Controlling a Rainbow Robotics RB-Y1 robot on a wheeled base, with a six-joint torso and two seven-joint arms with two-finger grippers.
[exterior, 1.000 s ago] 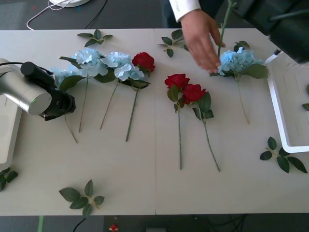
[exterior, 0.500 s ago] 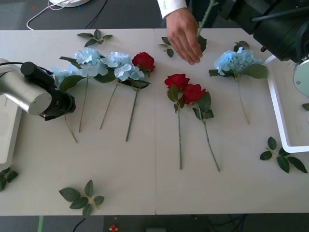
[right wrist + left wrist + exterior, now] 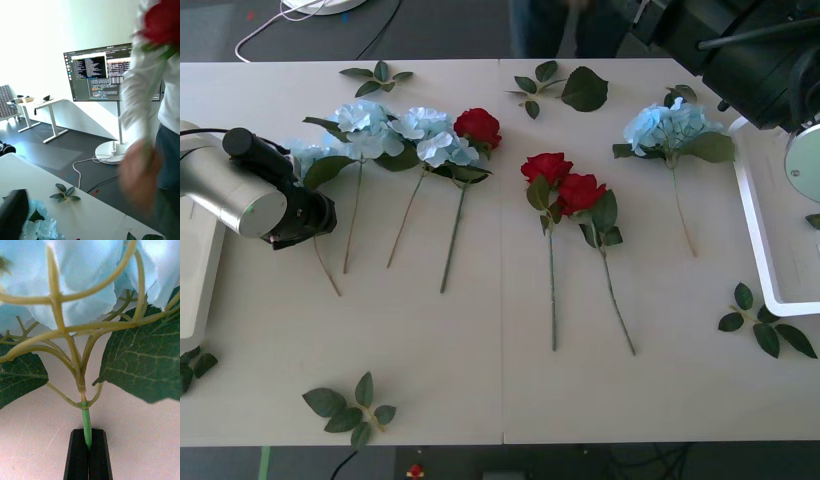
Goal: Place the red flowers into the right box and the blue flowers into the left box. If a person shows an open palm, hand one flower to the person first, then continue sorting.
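Observation:
My left gripper (image 3: 318, 220) (image 3: 89, 435) lies low at the table's left, its black fingers shut on the green stem of a blue flower (image 3: 305, 155) (image 3: 75, 285). Several more blue flowers (image 3: 395, 130) lie beside it, with one red flower (image 3: 478, 127) among them. Two red flowers (image 3: 565, 180) lie mid-table, and another blue flower (image 3: 670, 125) lies near the right box (image 3: 752, 235). The left box (image 3: 195, 290) is under my left arm. My right arm (image 3: 755, 55) is raised at the far right; its black finger (image 3: 13, 212) holds nothing. The person (image 3: 150, 97) holds a red flower (image 3: 165, 22).
Loose green leaf sprigs lie at the far edge (image 3: 378, 75), near the front (image 3: 355, 405) and by the right box (image 3: 765, 325). A single large leaf (image 3: 585, 88) lies at the far middle. The front half of the table has free room.
The person's hand took the red flower's stem by my right gripper and drew back out of the front view. A large leaf now lies at the far middle. My left arm has not moved.

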